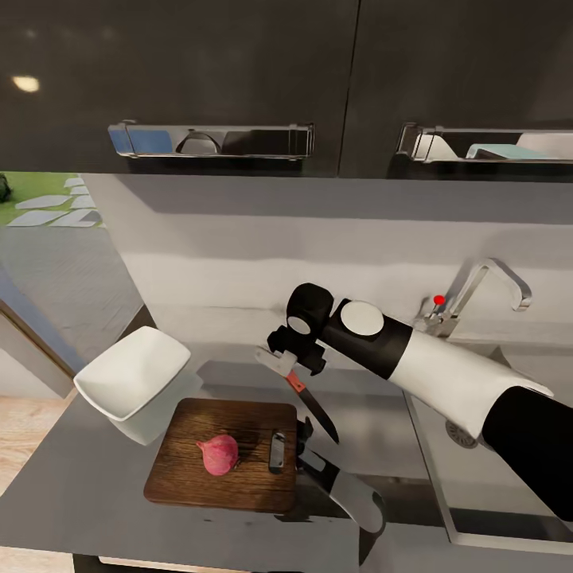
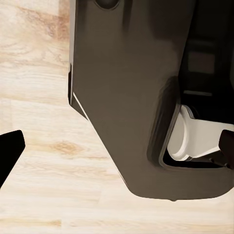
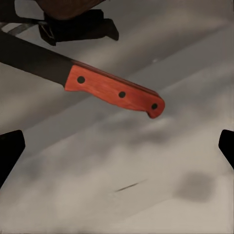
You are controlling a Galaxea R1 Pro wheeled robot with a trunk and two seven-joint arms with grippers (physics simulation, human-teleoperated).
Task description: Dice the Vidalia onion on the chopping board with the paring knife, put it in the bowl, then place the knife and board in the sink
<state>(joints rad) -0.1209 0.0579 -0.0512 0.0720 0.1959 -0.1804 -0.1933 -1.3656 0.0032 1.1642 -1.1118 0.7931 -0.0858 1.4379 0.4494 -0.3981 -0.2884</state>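
The Vidalia onion (image 1: 219, 454), whole and pink-red, rests on the chopping board (image 1: 239, 493) near the countertop's (image 1: 87, 485) front. The white bowl (image 1: 134, 380) stands just behind and left of the board. My right gripper (image 1: 290, 366) (image 3: 118, 146) hovers behind the board's right corner, open wide. The paring knife (image 1: 312, 404) (image 3: 114, 90) is tilted just below it, blade toward the front, touching neither finger. My left gripper (image 2: 118, 148) is open with nothing in it, over light wood floor. The sink (image 1: 509, 493) lies at the right, partly hidden by my right arm.
The chrome tap (image 1: 485, 286) with its red knob (image 1: 438, 300) rises behind the sink. A dark and grey part of my left arm (image 1: 354, 497) lies beside the board's right edge. Dark wall cabinets with steel handles (image 1: 215, 142) hang overhead.
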